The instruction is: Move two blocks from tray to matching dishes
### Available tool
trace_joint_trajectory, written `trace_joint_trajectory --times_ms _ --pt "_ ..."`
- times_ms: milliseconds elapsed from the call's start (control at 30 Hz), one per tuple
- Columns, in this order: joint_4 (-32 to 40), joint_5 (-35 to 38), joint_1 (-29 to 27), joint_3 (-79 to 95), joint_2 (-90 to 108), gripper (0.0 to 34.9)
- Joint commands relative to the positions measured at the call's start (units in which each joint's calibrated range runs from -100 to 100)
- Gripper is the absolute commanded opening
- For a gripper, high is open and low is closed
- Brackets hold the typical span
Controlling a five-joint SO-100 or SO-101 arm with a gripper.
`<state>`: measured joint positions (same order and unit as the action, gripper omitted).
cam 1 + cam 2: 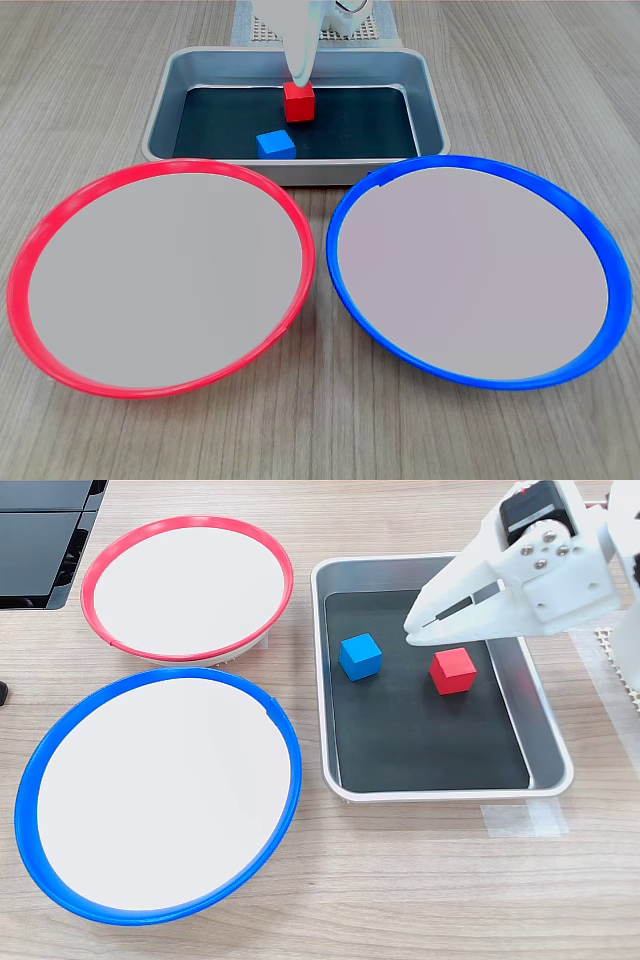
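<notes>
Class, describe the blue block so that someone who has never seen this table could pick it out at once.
Find the metal tray beside the two big round dishes. On its black floor sit two small cubes; the blue block is the one nearer the dishes, clear of the white gripper above the red block.

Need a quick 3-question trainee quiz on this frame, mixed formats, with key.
1. True or false: both dishes are bare.
2. Which block sits nearer the gripper? A) red B) blue C) neither is in the tray
3. Fill in: in the first exterior view, the blue dish lies on the ____ side.

Key:
1. True: the red dish and blue dish hold nothing.
2. A: the red block sits nearer than the blue block; both are in the tray.
3. Right.
</notes>
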<state>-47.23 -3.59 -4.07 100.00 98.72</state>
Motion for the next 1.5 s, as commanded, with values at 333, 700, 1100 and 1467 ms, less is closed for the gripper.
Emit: trace_joint_trajectory --times_ms 333,700,1100,1467 --pt "-0.2 0.2 0.2 0.0 0.3 0.4" --pt "-0.2 0.2 0.2 0.0 0.3 0.4" --pt "-0.2 0.2 0.2 0.0 0.3 0.4" --pt "0.9 5.8 1.9 -1.3 -1.7 0.3"
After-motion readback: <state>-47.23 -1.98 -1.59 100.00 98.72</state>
